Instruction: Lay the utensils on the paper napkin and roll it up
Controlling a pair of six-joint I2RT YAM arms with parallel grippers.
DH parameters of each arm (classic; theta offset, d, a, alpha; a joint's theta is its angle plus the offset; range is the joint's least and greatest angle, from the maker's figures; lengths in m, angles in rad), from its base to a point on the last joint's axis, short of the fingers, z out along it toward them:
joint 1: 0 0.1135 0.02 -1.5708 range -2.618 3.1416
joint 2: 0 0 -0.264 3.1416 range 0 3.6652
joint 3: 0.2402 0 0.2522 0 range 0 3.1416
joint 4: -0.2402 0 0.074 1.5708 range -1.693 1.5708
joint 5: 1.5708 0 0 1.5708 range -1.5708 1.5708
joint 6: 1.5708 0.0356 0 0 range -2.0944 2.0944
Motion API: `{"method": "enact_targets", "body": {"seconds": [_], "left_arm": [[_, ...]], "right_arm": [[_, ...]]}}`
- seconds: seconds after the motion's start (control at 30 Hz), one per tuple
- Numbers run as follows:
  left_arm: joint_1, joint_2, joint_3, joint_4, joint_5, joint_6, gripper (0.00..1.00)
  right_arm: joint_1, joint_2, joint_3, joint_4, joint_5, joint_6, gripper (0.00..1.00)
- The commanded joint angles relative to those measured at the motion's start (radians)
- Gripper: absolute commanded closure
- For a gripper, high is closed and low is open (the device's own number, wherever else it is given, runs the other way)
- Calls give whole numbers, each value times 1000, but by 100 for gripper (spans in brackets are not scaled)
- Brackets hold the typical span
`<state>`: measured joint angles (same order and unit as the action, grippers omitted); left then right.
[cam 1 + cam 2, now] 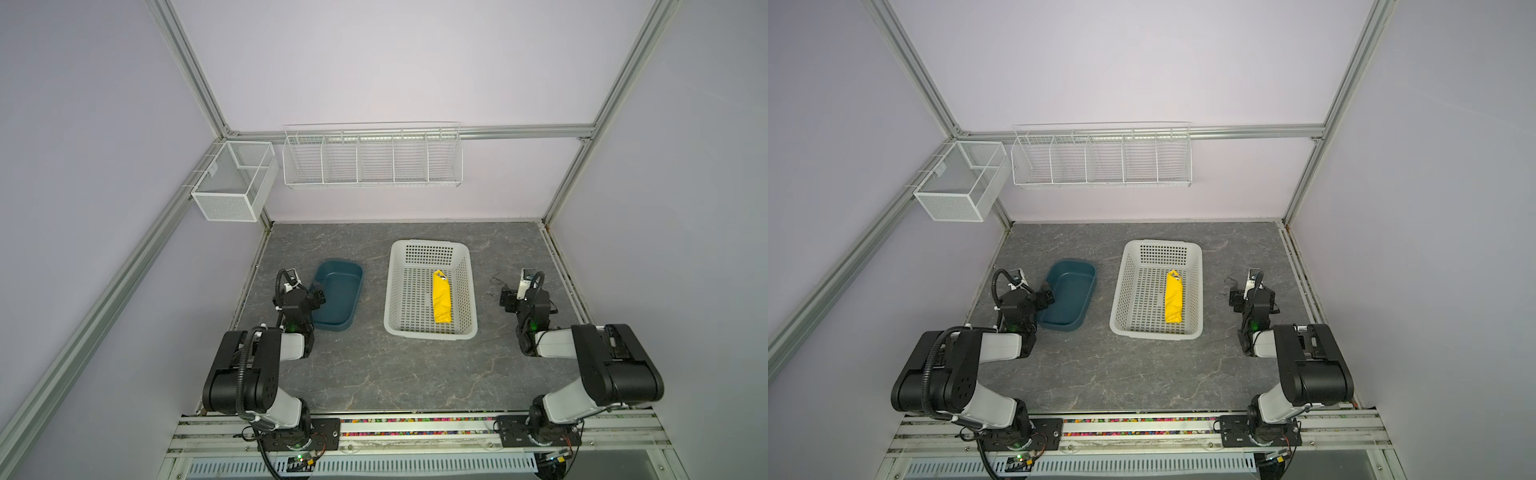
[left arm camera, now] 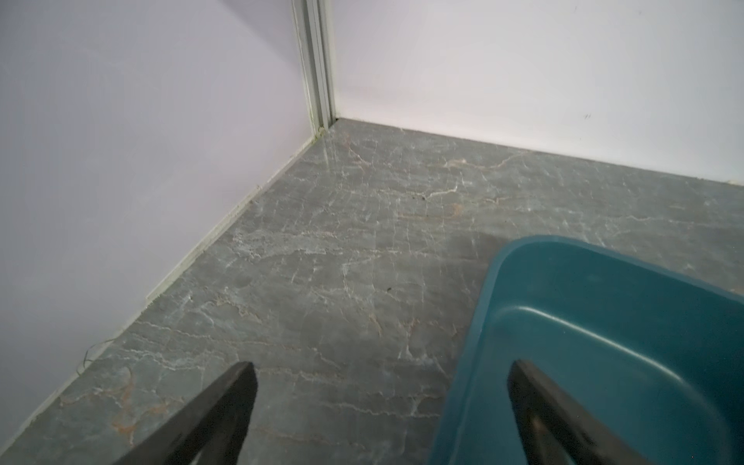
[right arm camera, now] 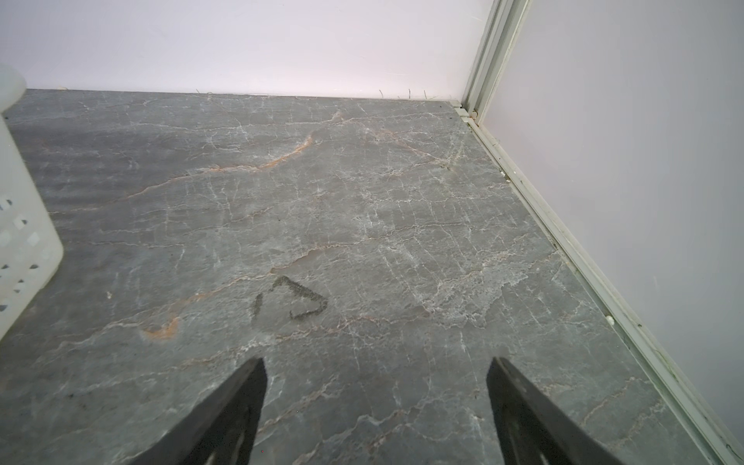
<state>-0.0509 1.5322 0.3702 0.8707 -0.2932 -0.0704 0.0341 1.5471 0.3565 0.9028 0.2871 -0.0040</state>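
The left gripper [image 1: 318, 296] hangs well left of the white basket [image 1: 430, 245], its jaws wide apart and holding nothing, straddling the edge of the teal tub [image 1: 338, 286]. No cutlery shows in the tub, which sits between that gripper and the basket. Inside the basket, toward its right wall, lies the paper napkin [image 1: 441, 303], rolled into a yellow tube. A small glint at its far end is probably one of the utensils [image 1: 443, 277]; the rest are hidden. I judge the bundle soft outside and stiff within: thin paper tears and unrolls easily, and smooth metal could slide out of an open end. Pinch it across the middle and keep it level. The right gripper [image 1: 506, 297] hovers right of the basket over the bench [image 1: 374, 374], jaws apart and empty.
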Motion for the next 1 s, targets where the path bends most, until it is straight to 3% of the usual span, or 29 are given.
{"method": "enact_targets", "body": {"seconds": [0.0, 0.1, 0.2, 0.3, 0.97], "left_arm": [[0, 5, 13, 29, -22, 14, 1], [3, 19, -1, 78, 7, 24, 1], [3, 18, 20, 32, 140, 76, 1], [5, 19, 27, 25, 75, 45, 1], [5, 19, 25, 28, 77, 46, 1]], "right_arm": [[1, -12, 7, 13, -4, 1, 11], [0, -12, 6, 13, -5, 1, 11], [1, -12, 6, 13, -4, 1, 11], [0, -13, 6, 13, -4, 2, 11], [2, -14, 7, 10, -2, -1, 11]]}}
